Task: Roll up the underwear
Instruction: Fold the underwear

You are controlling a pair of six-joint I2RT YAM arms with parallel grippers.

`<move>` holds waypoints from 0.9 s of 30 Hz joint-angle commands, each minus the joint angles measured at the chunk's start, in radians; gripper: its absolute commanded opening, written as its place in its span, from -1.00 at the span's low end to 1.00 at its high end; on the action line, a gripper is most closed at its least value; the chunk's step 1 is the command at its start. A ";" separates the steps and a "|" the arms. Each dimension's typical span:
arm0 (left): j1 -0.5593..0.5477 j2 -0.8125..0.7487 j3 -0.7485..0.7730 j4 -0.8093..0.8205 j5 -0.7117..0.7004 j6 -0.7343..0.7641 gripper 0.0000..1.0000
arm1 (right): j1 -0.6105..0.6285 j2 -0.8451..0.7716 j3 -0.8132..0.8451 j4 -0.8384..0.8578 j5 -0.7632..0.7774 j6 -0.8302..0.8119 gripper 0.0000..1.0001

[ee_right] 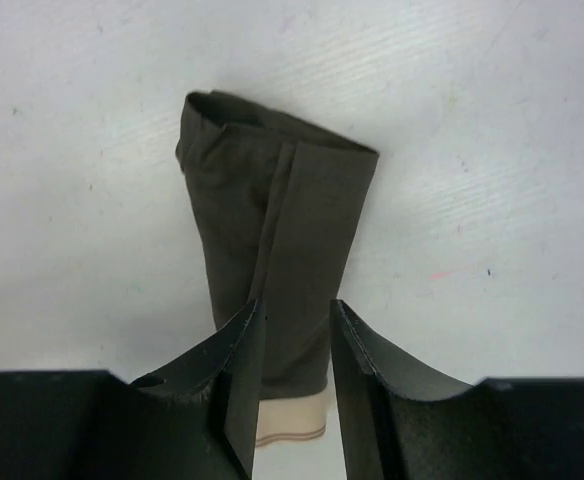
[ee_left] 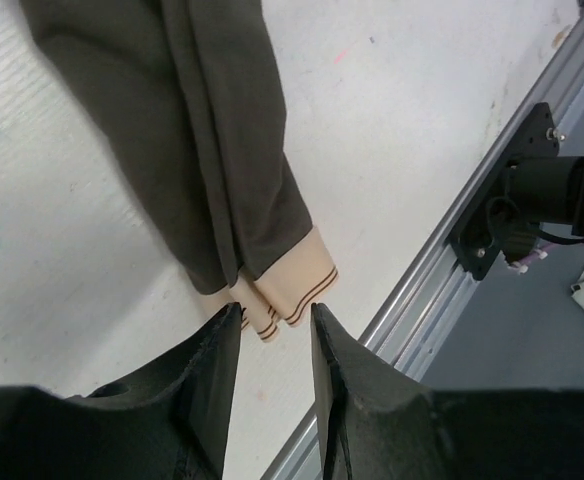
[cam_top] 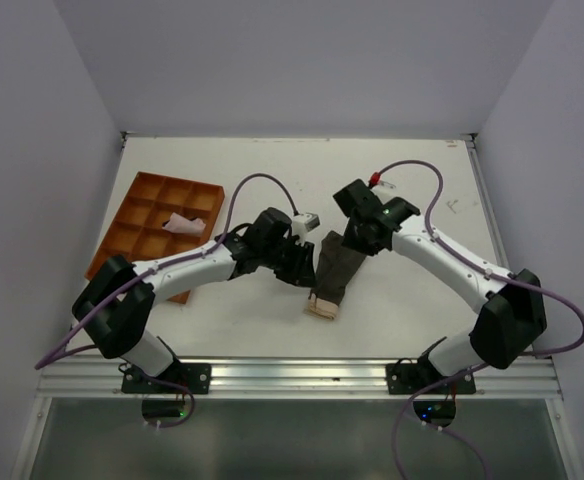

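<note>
The underwear (cam_top: 332, 268) lies on the white table, folded lengthwise into a long dark brownish-grey strip. Its tan waistband (cam_top: 322, 307) is at the near end. My left gripper (cam_top: 302, 264) is open and empty just left of the strip. In the left wrist view the left gripper (ee_left: 275, 318) hovers by the striped waistband (ee_left: 290, 283) of the underwear (ee_left: 212, 150). My right gripper (cam_top: 358, 244) is open and empty over the strip's far end. In the right wrist view the right gripper (ee_right: 294, 312) straddles the underwear (ee_right: 277, 215), with the waistband (ee_right: 294, 420) showing between the jaws.
An orange compartment tray (cam_top: 177, 180) stands at the left with a small pale pink cloth (cam_top: 180, 223) in one cell. An aluminium rail (cam_top: 302, 372) runs along the table's near edge and also shows in the left wrist view (ee_left: 427, 300).
</note>
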 commanded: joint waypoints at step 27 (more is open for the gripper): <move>-0.021 -0.043 -0.154 0.232 0.018 -0.045 -0.31 | -0.102 0.555 0.366 -0.156 0.031 -0.090 -0.12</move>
